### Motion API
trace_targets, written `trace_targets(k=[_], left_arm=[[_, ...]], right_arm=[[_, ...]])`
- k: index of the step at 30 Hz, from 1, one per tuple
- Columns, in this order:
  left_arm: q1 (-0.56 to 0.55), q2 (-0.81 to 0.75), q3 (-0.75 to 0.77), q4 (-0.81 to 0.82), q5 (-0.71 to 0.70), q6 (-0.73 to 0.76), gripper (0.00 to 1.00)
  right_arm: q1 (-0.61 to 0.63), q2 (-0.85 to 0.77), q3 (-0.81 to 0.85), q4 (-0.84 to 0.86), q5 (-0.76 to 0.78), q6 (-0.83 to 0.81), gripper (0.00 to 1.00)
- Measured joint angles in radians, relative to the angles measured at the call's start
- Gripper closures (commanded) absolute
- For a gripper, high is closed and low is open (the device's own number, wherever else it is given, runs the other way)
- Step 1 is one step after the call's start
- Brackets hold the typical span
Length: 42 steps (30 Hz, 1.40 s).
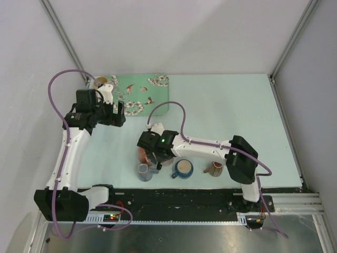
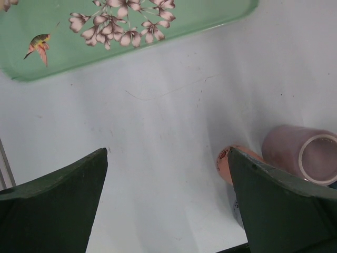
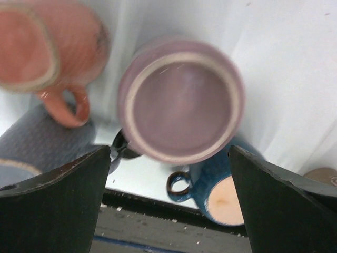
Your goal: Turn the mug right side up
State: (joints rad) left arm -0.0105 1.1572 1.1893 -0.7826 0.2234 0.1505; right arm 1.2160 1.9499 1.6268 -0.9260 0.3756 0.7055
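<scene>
The right arm reaches low across the near side of the pale counter (image 1: 226, 105), bent at the elbow, with its wrist pointing down. The right pincer (image 3: 169, 151) is wide open and holds nothing. The dusty purple ceramic mug (image 3: 181, 103) stands bottom up on the counter, right under the gap between the two fingers, and they do not touch it. The left arm stretches up and away to the green tray with painted flowers and birds (image 1: 158, 89). The left pincer (image 2: 168, 153) is wide open too and holds nothing.

The top view hides the purple mug under the right wrist. The right wrist view shows its round base, with an orange-pink mug (image 3: 47, 47) just beside it, a grey-blue mug (image 3: 31, 145) near it and a dark blue mug with a cream base (image 3: 221, 192). The left wrist view shows the purple mug from the side, far off.
</scene>
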Motion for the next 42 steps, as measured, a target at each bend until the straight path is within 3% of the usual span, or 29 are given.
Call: trace_targets(k=[6,17,22,27,31,35,42], left_arm=[[0.0,0.0,0.0,0.008,0.0,-0.005,0.0],[0.001,0.0,0.0,0.012,-0.004,-0.004,0.0],[0.001,0.001,0.0,0.012,0.0,-0.003,0.0],[0.001,0.002,0.0,0.012,0.009,-0.001,0.0],[0.001,0.002,0.0,0.012,0.008,0.005,0.0],[0.001,0.002,0.0,0.012,0.008,0.007,0.0],[0.001,0.002,0.0,0.012,0.01,0.007,0.0]], right_arm=[[-0.103,0.005,-0.003,0.016,0.037,-0.066,0.05],[-0.35,-0.058,-0.126,0.164,-0.015,-0.346,0.01],[-0.241,-0.188,-0.212,0.239,-0.06,-0.669,0.01],[-0.132,-0.272,-0.219,0.235,-0.284,-1.08,0.02],[-0.175,-0.286,-0.22,0.113,-0.443,-1.448,0.01],[-0.226,-0.28,-0.223,-0.002,-0.465,-1.719,0.01],[-0.234,-0.193,-0.222,-0.013,-0.424,-1.957,0.04]])
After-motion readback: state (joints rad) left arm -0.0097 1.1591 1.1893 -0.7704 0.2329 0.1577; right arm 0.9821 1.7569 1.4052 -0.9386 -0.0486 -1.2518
